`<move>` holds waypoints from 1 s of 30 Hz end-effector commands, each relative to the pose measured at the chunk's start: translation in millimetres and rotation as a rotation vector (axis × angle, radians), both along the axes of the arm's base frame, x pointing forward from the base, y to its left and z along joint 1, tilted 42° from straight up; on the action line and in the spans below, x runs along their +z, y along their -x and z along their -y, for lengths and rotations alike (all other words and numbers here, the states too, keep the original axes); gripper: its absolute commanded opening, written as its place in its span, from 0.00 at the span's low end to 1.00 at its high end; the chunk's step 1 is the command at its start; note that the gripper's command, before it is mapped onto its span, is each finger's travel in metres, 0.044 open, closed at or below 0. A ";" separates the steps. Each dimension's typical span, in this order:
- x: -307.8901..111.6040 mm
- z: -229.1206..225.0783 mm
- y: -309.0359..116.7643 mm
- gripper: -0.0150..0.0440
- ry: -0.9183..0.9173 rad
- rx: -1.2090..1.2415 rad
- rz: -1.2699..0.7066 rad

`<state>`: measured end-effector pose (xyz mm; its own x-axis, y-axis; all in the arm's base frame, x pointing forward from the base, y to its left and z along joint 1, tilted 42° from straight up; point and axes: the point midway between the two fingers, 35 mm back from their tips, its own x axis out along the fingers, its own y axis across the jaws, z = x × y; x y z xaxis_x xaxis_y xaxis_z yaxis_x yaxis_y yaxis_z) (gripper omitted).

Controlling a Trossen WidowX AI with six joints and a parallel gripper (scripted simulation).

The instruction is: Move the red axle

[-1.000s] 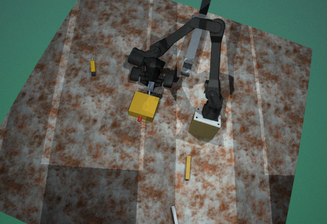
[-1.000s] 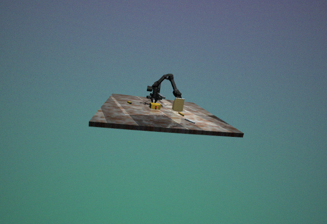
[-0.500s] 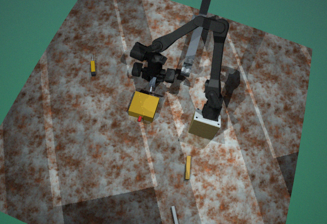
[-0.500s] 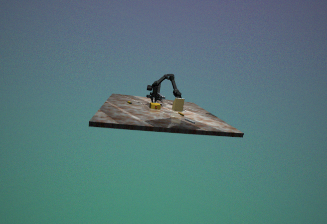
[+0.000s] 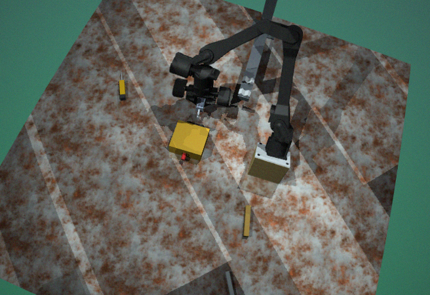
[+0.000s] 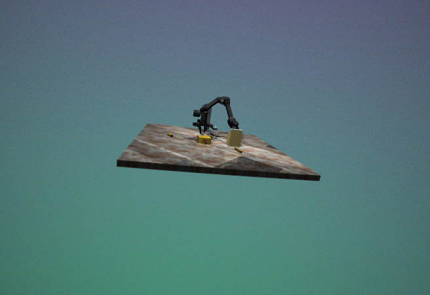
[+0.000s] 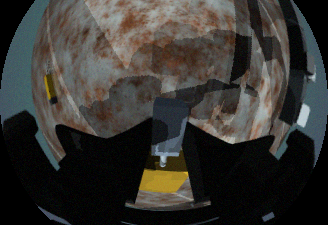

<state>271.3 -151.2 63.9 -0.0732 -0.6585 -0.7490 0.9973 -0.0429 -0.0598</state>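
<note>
Red, short and round-ended, the axle (image 5: 183, 157) (image 6: 205, 141) pokes from the side of the yellow beam (image 5: 189, 138) (image 6: 204, 139) (image 7: 162, 181) away from the gripper (image 5: 200, 102) (image 6: 202, 132) (image 7: 167, 122); the wrist view hides it, but shows the fingers partly closed on a grey pin-tipped piece (image 5: 200, 103) (image 7: 170, 126) above the beam's near edge.

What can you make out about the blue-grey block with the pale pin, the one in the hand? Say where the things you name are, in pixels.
The blue-grey block (image 5: 200, 103) (image 6: 202, 133) (image 7: 170, 124) is straight-sided, smooth and metal-looking, clamped between the fingers of the hand (image 5: 200, 103) (image 6: 201, 132) (image 7: 167, 122). A short, thin, pale pin (image 5: 198, 113) (image 7: 163, 162) juts from one end, towards the yellow box-shaped beam (image 5: 189, 137) (image 6: 204, 139) (image 7: 162, 181). In the top view, a gap shows between pin and beam. Its underside is hidden.
</note>
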 end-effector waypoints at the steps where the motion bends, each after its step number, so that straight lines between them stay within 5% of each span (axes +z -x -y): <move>1: 6.3 -4.5 -1.7 0.25 0.003 -0.002 0.005; 30: 24.0 -30.0 -27.4 0.25 0.004 -0.002 0.006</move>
<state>287.3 -122.3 88.9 -0.0705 -0.6584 -0.7494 0.9975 -0.0436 -0.0556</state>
